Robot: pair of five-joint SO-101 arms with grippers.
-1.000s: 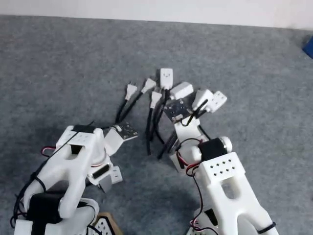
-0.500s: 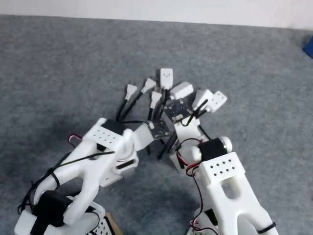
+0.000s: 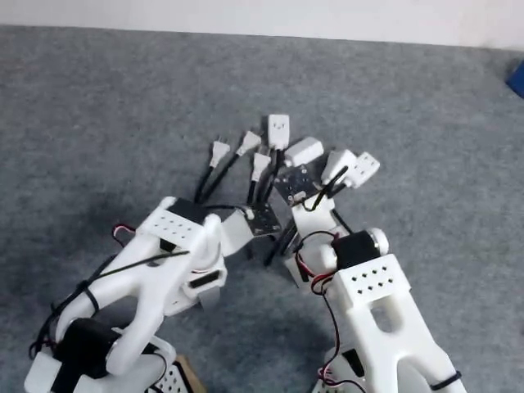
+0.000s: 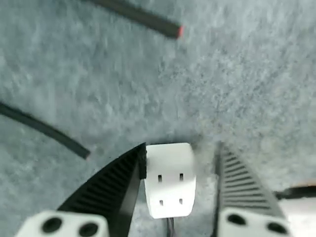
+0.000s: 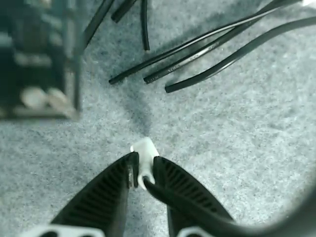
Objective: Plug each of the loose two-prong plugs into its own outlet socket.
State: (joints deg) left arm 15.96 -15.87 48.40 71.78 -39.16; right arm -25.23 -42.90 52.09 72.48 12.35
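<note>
Grey, felt-like surface spreads under both of your arms. Near its middle lies a cluster of white plugs and sockets, with black cables fanning back toward the arms. Three loose plugs sit side by side on the cluster's left, and the sockets lie just beside them, further right. Your left arm comes in from the lower left, its wrist over the cables. In the left wrist view, your left gripper hangs low over the surface with its fingers apart. A white socket, slots facing the camera, lies between them, touching one finger and clear of the other. Two cable ends lie on the surface beyond it. Your right arm comes in from the lower right, up to the cluster's near side. In the right wrist view, your right gripper has its fingers clamped on a small white plug, a little way above the surface, with several cables lying beyond it.
</note>
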